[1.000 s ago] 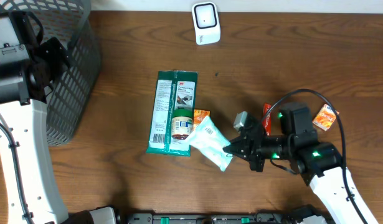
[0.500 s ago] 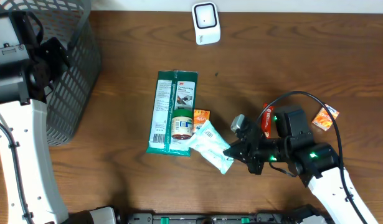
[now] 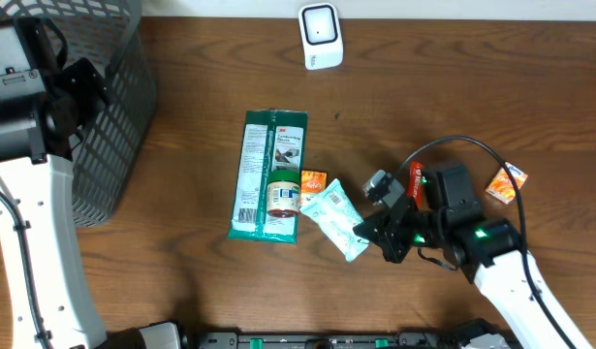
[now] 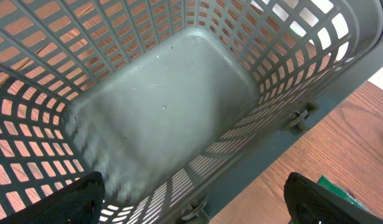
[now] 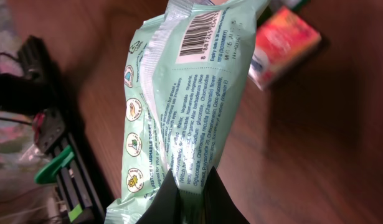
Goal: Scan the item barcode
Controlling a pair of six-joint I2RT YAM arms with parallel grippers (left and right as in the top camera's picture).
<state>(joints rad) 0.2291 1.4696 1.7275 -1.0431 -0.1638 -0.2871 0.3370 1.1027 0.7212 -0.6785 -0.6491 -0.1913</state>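
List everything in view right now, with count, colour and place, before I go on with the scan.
basket: one, grey mesh, far left
scanner: one, white, top centre
long packet: one, green, table centre
small jar: one, pale label, lying on long packet
small boxes: two, orange, one beside small jar, other at the right
red item: one, right of centre, kind unclear
wipes pack: one, mint green, barcode showing
table: one, brown wood
left claw: open, over basket
right claw: shut on wipes pack

basket far left, scanner behind long packet, small box right
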